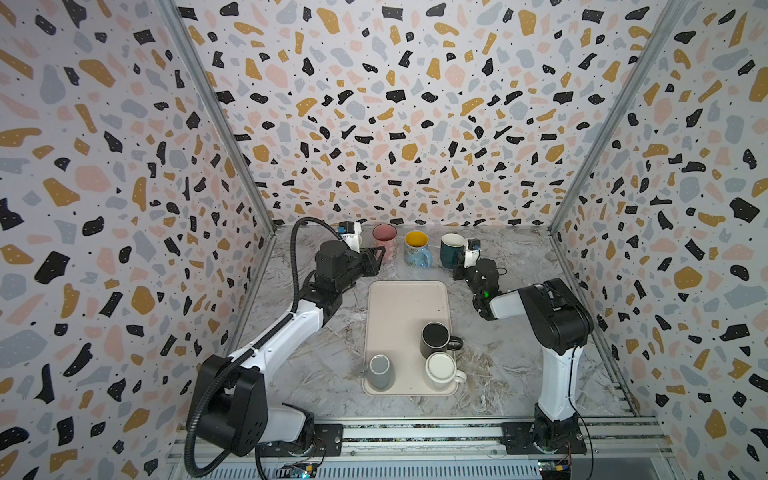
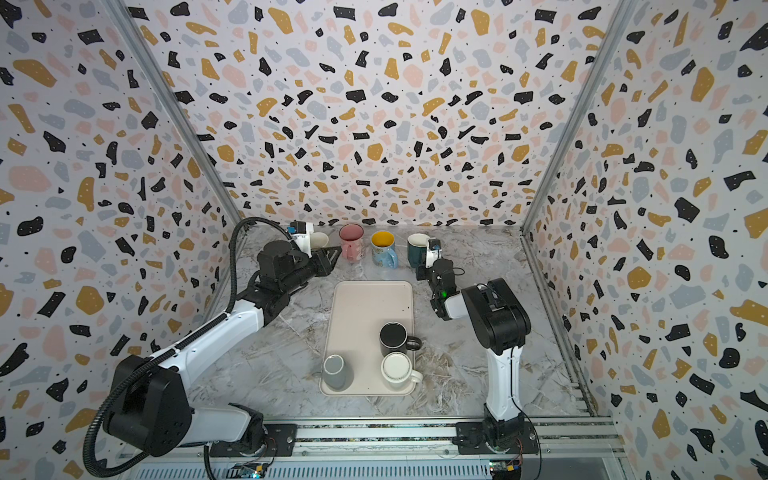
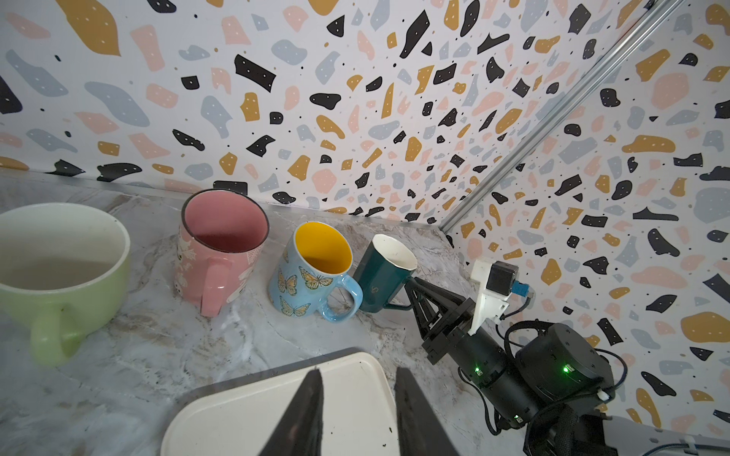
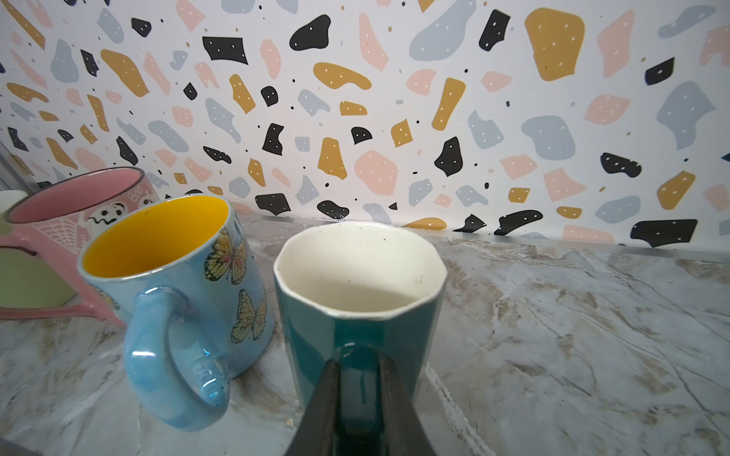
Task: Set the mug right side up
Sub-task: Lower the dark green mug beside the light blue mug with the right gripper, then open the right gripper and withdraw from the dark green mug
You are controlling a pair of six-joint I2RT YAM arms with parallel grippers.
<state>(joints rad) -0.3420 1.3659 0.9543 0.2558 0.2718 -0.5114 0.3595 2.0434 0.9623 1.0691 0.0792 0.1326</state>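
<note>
R gripper (image 4: 357, 367) is clamped on the handle (image 4: 357, 351) of the teal mug (image 4: 308, 335), one finger each side of the loop; the handle prob. serves as a lever for rotating the mug w/o reaching into its mouth. Mug stands mouth-up straight ahead of the hand, on the marble table (image 4: 572, 316) near the back wall; its base is hidden behind the fingers, so full seating can't be confirmed. By the look of it only the release is left for this one.

Just left of the hand, the blue butterfly mug (image 4: 221, 300) is upright, close beside the teal one but apart; further left come the pink mug (image 4: 79, 197) and green mug (image 3: 59, 244). That makes a row of righted mugs, so the teal one was prob. put here to extend it.

L gripper (image 3: 357, 373) hovers over the far edge of the tray (image 3: 237, 414), jaws partly apart, holding nothing; it looks parked clear of the R arm's work.

Behind the R hand and to its left, on the tray, sit a black mug (image 1: 435, 338), grey mug (image 1: 379, 370) and white mug (image 1: 441, 368); they seem bottom-up, awaiting their turn.
</note>
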